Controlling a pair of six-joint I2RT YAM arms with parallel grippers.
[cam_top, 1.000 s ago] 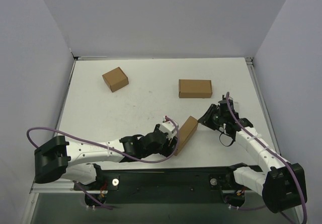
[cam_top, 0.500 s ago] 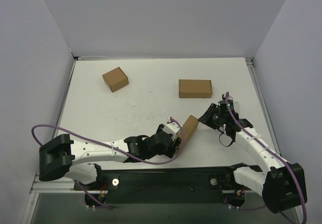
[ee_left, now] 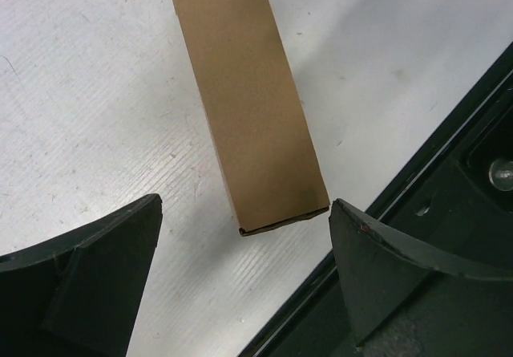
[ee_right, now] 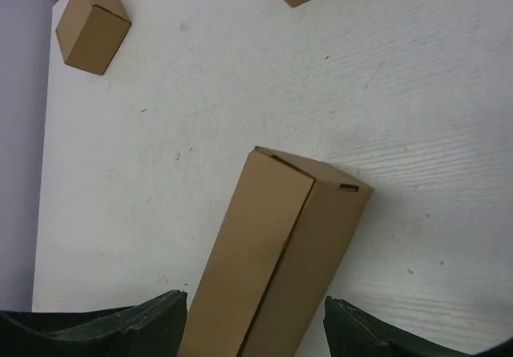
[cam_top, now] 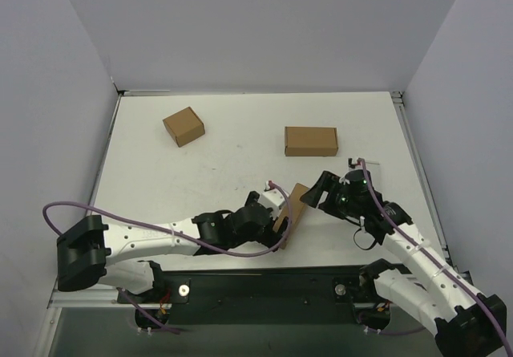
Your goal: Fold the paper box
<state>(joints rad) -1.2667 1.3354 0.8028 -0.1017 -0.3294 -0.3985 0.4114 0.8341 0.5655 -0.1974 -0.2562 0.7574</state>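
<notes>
- The paper box [cam_top: 291, 206] sits lower centre of the top view on the table [cam_top: 216, 172]. It is closed into an oblong and rests on a long narrow side. Folding is judged essentially complete.
- Left gripper [cam_top: 275, 217]: fingers are spread wide and straddle one end of the box, with a clear gap on the left side only. Nothing is gripped.
- Right gripper [cam_top: 318, 190]: fingers are parted close beside the other end. No grip is evident.
- Both grippers are opening, letting go of the box.
</notes>
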